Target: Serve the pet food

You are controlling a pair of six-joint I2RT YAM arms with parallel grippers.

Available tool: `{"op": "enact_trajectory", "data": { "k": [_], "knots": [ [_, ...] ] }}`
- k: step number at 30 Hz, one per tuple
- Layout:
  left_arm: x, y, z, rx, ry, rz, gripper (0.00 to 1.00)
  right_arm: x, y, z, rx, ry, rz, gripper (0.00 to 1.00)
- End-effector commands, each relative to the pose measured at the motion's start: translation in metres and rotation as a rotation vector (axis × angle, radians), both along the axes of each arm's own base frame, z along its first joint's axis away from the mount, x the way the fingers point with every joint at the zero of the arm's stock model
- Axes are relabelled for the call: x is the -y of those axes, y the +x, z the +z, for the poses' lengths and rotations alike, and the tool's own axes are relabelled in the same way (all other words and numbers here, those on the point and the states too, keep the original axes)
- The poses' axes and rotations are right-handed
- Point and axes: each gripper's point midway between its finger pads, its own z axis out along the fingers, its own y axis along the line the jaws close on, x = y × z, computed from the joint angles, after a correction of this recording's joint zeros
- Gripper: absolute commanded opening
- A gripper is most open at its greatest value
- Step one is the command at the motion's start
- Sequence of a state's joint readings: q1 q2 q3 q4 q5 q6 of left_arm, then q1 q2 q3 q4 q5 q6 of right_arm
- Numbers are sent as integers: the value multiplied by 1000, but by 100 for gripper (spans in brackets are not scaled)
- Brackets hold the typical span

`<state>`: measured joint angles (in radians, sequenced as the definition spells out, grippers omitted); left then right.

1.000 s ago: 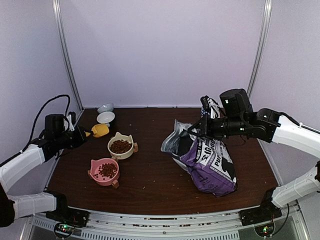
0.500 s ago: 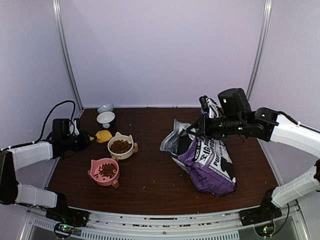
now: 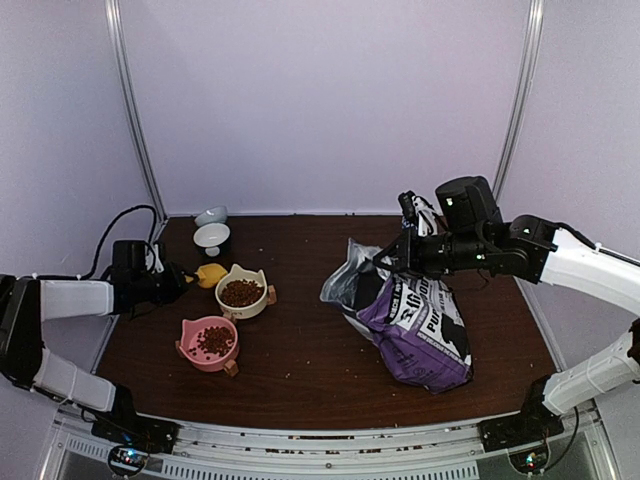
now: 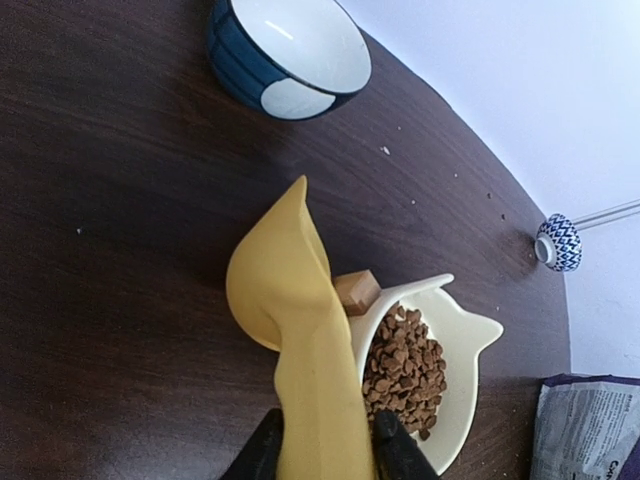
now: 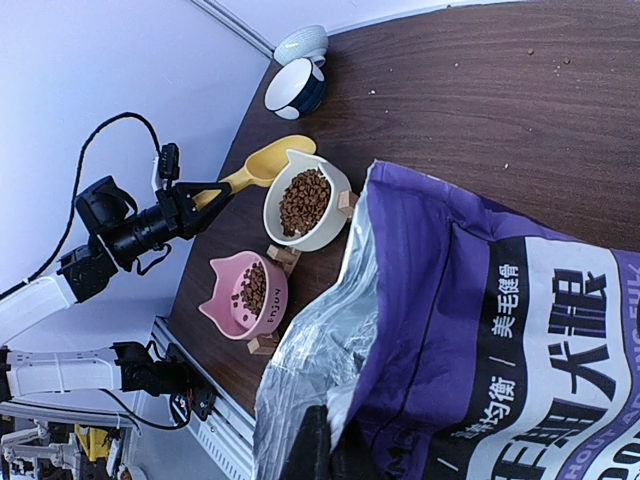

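Left hand [image 4: 325, 445] is low over the counter [image 3: 300, 365] at far left. Its fingers [image 4: 262, 450] are opening around the yellow scoop [image 4: 285, 290] handle. The scoop's bowl end is down on the counter, touching the rim of the cream cat-ear bowl [image 4: 455, 330].

Pet food [image 4: 405, 365] fills the cream bowl as a loose heap. More of it sits in the pink cat-ear bowl [image 3: 209, 345], just in front of the cream one and nearer the arm bases. A few stray crumbs are scattered on the counter.

A blue-and-white bowl [image 4: 290, 55] stands behind the scoop, apart from it. A small grey bowl [image 3: 211, 215] is just behind that, at the back edge.

Right hand [image 3: 393, 262] is fully closed, pinching the top edge of the purple bag [image 3: 420, 330]. The bag leans on the counter's right half, its silver-lined mouth gaping toward the bowls. It is well apart from the bowls.
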<state>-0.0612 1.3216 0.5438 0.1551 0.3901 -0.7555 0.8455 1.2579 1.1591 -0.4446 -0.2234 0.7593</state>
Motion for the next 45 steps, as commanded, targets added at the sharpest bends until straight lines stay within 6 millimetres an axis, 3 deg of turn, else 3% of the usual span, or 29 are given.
{"op": "enact_trajectory", "data": {
  "k": [1,16,23,32,36,40,42,45],
  "knots": [
    [1,1,-5,8,-13,-10,34,0,10,31,77,68,-33,0],
    [-1,-11,-28,-56,22,-26,58,3,10,25,68,63,-40,0],
    [-11,-19,-28,-71,83,1,85,5,9,27,74,59,-46,0],
    [-32,-29,-17,-82,196,65,90,6,8,28,76,61,-44,0],
    [-47,-33,26,1,297,98,88,7,8,30,89,47,-42,0],
    [-49,-35,100,146,364,88,85,9,9,34,116,15,-40,0],
    [-35,-36,139,234,349,44,85,6,9,39,138,2,-33,0],
    [15,-43,182,318,312,-83,84,1,10,42,160,-14,-29,0]
  ]
}}
